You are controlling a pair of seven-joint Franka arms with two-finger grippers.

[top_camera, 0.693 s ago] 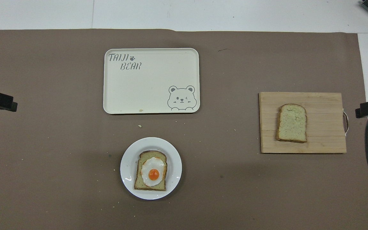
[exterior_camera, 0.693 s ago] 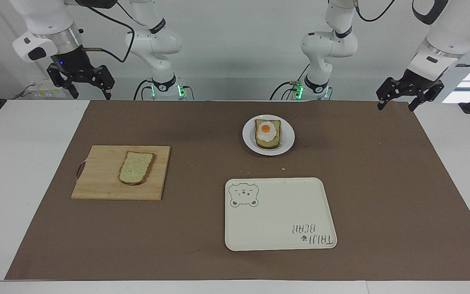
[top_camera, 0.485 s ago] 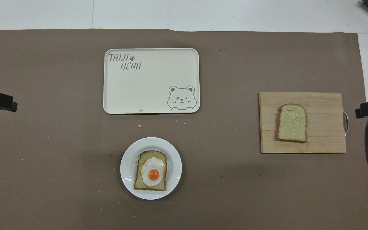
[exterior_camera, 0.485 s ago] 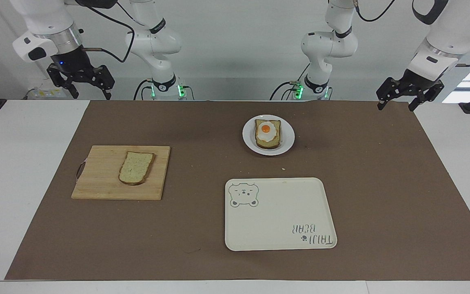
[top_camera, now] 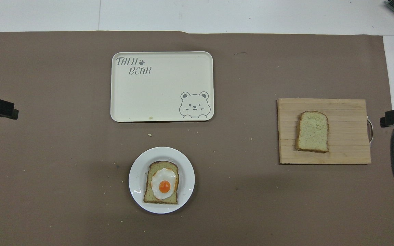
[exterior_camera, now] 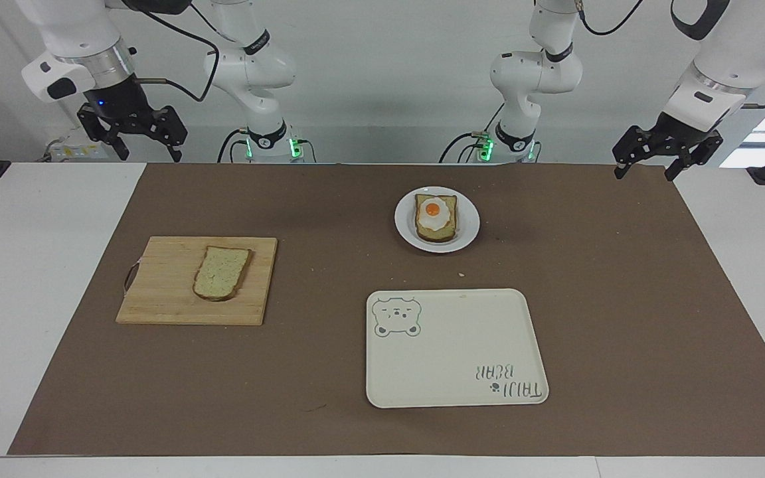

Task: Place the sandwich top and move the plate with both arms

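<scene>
The sandwich top (exterior_camera: 222,272), a plain speckled bread slice, lies flat on a wooden cutting board (exterior_camera: 157,292) toward the right arm's end; it also shows in the overhead view (top_camera: 313,131). The small white plate (exterior_camera: 469,229) sits near the robots and bears a bread slice with a fried egg (exterior_camera: 435,216); the plate also shows in the overhead view (top_camera: 137,177). My right gripper (exterior_camera: 149,156) hangs open and empty over the table's edge at its own end, apart from the board. My left gripper (exterior_camera: 643,174) hangs open and empty over the mat's corner at its end.
A cream rectangular tray with a bear drawing (exterior_camera: 455,358) lies farther from the robots than the plate, also in the overhead view (top_camera: 159,92). The cutting board (top_camera: 347,150) has a metal handle on the side toward the right arm. Crumbs dot the brown mat (exterior_camera: 621,299).
Nothing has moved.
</scene>
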